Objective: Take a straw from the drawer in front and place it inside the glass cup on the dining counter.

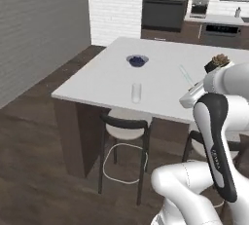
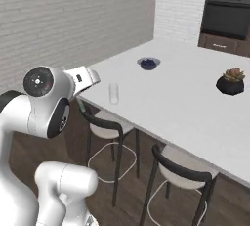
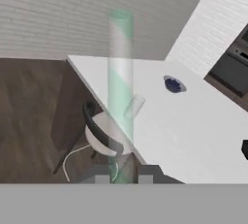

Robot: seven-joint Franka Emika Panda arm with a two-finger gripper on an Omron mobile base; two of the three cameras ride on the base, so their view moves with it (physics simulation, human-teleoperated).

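Note:
In the hand view the straw (image 3: 120,87) rises as a pale green translucent column from between the two dark fingertips of my gripper (image 3: 123,178), which is shut on it. In the left base view the straw (image 1: 185,75) is a thin pale line slanting up from the gripper (image 1: 190,89) at the near right of the dining counter (image 1: 165,87). The glass cup (image 1: 136,92) (image 2: 114,93) (image 3: 134,105) stands upright near the counter's front edge, to the left of the gripper and apart from it. The drawer is out of view.
A grey bowl with blue filling (image 1: 137,61) (image 2: 148,63) sits farther back on the counter. A dark plant pot (image 1: 217,63) (image 2: 230,82) stands at the right. Black-backed stools (image 1: 125,126) (image 2: 181,173) are tucked under the front edge. An oven wall (image 1: 165,5) is behind.

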